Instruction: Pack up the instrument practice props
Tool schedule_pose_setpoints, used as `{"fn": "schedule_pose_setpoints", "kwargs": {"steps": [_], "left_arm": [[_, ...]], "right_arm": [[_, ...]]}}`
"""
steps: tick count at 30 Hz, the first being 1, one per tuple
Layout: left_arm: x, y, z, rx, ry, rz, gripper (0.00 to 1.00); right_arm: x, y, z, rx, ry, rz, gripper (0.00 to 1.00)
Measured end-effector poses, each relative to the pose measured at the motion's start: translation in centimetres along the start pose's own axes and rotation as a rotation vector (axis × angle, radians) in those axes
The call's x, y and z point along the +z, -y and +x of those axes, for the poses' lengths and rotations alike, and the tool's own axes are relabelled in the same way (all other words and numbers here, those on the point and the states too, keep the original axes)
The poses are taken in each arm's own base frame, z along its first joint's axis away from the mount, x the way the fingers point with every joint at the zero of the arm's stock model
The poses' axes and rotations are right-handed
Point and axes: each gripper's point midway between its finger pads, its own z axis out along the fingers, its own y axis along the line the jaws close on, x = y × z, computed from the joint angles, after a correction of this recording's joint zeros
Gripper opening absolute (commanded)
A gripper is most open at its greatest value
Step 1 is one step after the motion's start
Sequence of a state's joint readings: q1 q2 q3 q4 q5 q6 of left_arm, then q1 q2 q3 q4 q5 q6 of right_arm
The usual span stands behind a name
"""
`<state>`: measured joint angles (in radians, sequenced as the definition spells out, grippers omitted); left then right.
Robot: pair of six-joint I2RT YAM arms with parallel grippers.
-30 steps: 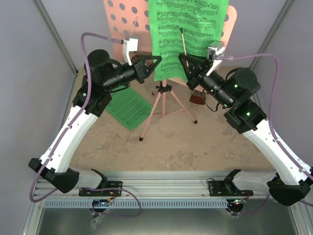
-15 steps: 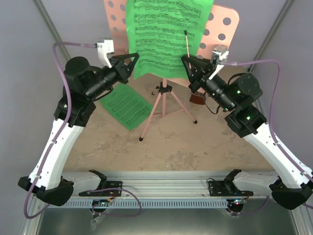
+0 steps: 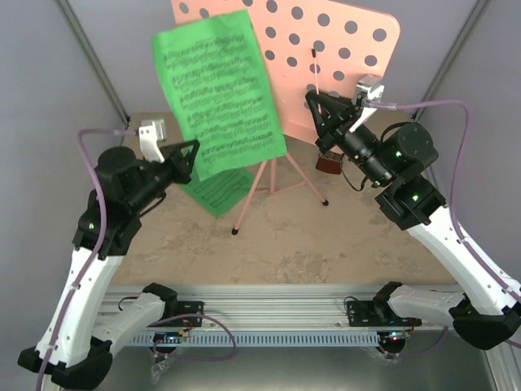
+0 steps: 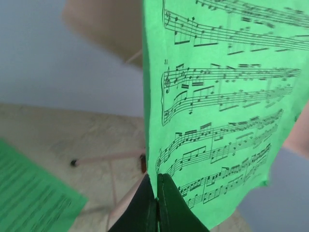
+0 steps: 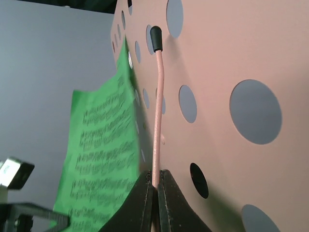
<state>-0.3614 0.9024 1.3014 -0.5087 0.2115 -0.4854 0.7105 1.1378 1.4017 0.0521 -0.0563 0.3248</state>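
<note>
Left gripper (image 4: 157, 195): jaws pinched tight on the left edge, near the lower corner, of a green sheet-music page printed with black staves (image 4: 222, 96). Page held upright in the air, slightly curled, in front of the stand's desk and covering its left part in the top view. Its lower corner overlaps the view of a second green sheet-music page (image 3: 218, 194), which lies flat on the tan speckled tabletop (image 3: 277, 244) near the left tripod leg.

Right gripper (image 5: 155, 186): jaws closed on a thin pink rod with a black cap (image 5: 158, 106). The rod runs up along the front face of the pink hole-punched desk (image 5: 251, 58) of the pink metal music stand; the grip is low on the rod, black cap well above the fingertips. From the right wrist view the held green page shows in front of the desk's far edge, hiding part of it.

The stand is upright in the middle of the table on its pink tripod legs (image 3: 269, 183), feet spread on the tabletop, desk tilted back toward the rear wall.

Small brown wooden metronome (image 3: 330, 164): on the tabletop just right of the tripod, mostly hidden behind the right arm, only a brown patch visible. Neither gripper touches it.
</note>
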Motion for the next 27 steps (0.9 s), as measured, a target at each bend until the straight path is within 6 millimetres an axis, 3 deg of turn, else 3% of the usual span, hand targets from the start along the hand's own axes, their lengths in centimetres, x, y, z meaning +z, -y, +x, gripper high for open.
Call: {"fn": "schedule_pose_setpoints", "kwargs": {"steps": [7,12,17,22,27], "left_arm": [[-2.9,-5.3,7.0,-0.079,-0.051,-0.161,0.0],[-4.3,-9.1,12.2,-0.169,-0.069,-0.263,0.0],[-3.4,-11.7,15.9,-0.207,-0.168,-0.347,0.0],[-2.0,-12.9,17.2,-0.21,-0.222,-0.382,0.0],[0.7,-15.3,18.7,-0.241,-0.299,-0.414,0.0]], "right_arm": [[0.0,0.3,0.1,-0.021,-0.01,0.016,0.24],[-0.2,0.3,0.4,-0.044,-0.028,0.016,0.34],[-1.6,-0.3,-0.5,-0.058,-0.03,-0.001,0.48],[-4.5,-2.0,-3.7,-0.074,0.035,-0.054,0.58],[-6.8,-3.5,-5.8,-0.099,0.075,-0.113,0.72]]}}
